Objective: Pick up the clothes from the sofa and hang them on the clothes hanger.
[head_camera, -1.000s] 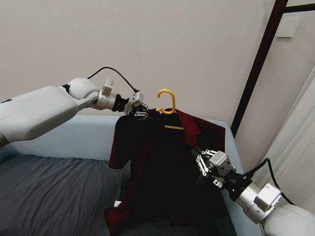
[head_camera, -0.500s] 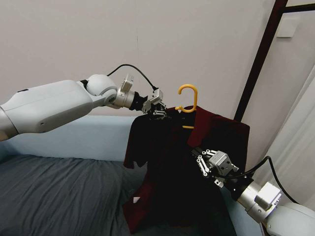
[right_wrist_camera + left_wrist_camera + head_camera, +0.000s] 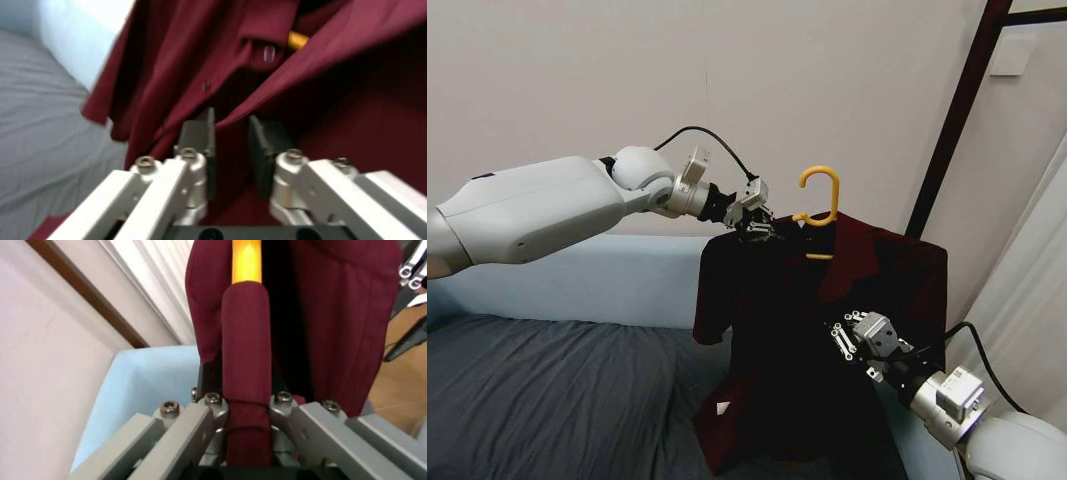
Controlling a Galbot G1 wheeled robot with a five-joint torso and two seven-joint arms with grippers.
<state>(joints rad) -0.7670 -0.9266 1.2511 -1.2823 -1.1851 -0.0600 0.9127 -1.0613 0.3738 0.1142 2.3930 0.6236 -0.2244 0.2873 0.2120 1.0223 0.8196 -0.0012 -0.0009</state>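
Rightward across the head view, the left gripper (image 3: 752, 215) has carried its load over the last second, so the yellow hanger (image 3: 820, 190) and the dark red shirt (image 3: 827, 340) draped on it now sit at centre right of the frame, nearer the dark upright post (image 3: 957, 120) that runs up the upper right. The shirt's lower hem has come up with it and hangs above the grey sofa cushion (image 3: 547, 400) at the lower left, with the pale blue sofa back (image 3: 607, 280) behind it. The left arm reaches in from the left edge, and its gripper sits at the shirt's shoulder, just left of the hanger's hook. In the left wrist view its fingers (image 3: 207, 415) are clamped on the cloth-covered arm of the hanger, the bare yellow part showing beyond them at the top centre of that frame. The right gripper (image 3: 857, 340) has stayed almost where it was, at the lower right of the head view, up against the front of the hanging shirt below the hanger. In the right wrist view its fingers (image 3: 200, 145) stand apart with a narrow gap between the pads, and a folded edge of the shirt lies just ahead of that gap.
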